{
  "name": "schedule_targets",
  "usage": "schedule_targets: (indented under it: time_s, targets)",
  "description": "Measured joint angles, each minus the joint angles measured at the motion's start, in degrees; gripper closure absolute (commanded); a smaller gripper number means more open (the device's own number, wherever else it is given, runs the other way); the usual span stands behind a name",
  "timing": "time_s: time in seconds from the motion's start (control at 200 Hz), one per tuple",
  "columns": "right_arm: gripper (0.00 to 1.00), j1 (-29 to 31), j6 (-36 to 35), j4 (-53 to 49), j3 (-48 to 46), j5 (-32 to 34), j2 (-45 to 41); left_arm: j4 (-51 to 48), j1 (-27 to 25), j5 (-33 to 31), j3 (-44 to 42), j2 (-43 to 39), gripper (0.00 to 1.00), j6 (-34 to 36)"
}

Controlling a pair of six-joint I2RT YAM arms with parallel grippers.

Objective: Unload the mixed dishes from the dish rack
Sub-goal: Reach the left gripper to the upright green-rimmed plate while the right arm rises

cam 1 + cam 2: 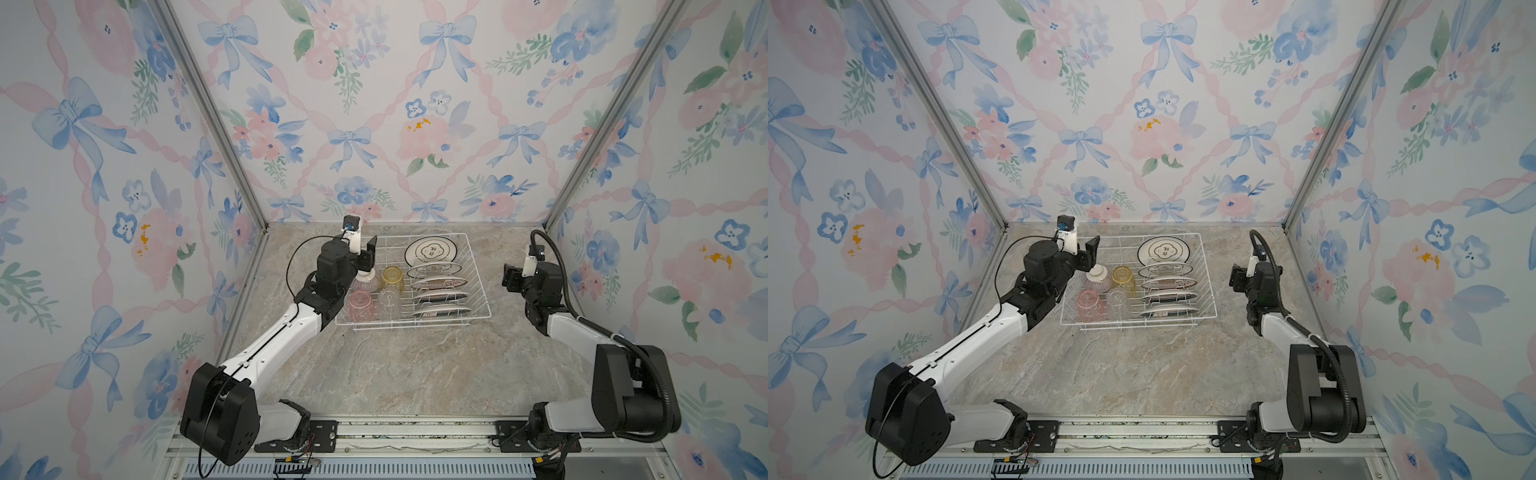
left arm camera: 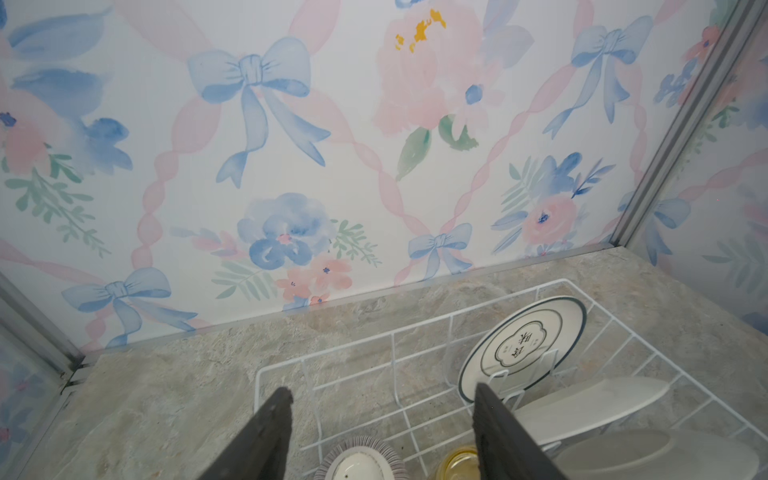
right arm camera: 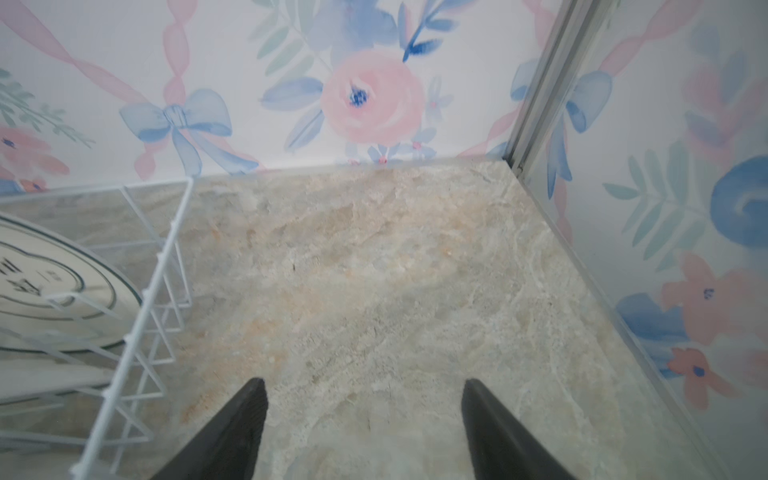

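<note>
The dish rack (image 1: 483, 301) is set toward 12 o'clock on the counter (image 1: 415, 374) and is fully loaded. The plates (image 1: 438, 284) are slotted along its 3 o'clock side. The tumblers (image 1: 360, 305) and the upturned pink-striped bowl (image 1: 368, 283) are grouped on its 9 o'clock side.

The jaws of the left arm (image 1: 282, 332) are held released and empty above the bowl, whose foot ring is seen just below them in the left wrist view. The jaws of the right arm (image 1: 573, 328) are likewise parted on nothing, over bare counter at 3 o'clock of the rack.

The large plate at the 12 o'clock end of the rack appears to be the piece aimed at. The jaws should be centred over its rim before being lowered, since the next plate stands just beside it at its 6 o'clock and could be knocked. A gentle closure is advised on the glazed surface, followed by a straight lift above the wire wall. The plate is best set down on open counter toward 6 o'clock.
</note>
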Motion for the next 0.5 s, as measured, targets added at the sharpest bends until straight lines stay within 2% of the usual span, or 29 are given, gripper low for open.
schedule_targets:
  time_s: [0.085, 0.24, 0.37, 0.5]
  targets:
    - [0.29, 0.2, 0.8, -9.0, 6.9, -1.6, -3.1, -5.8, -2.1, -3.3, 7.0, 2.5, 0.43, 0.9]
    - [0.33, 2.0, 2.1, -23.2, 20.0, -4.3, -4.7, -15.3, -5.4, -5.9, 20.9, 11.8, 0.45, 4.3]
    - [0.34, 5.4, 2.6, -31.1, 22.3, -6.0, -5.7, -21.6, -8.7, -5.0, 32.0, 22.6, 0.51, 9.2]
    - [0.34, 7.2, 2.6, -37.0, 22.3, -7.1, -5.7, -28.2, -9.2, -0.8, 40.6, 31.5, 0.58, 13.2]
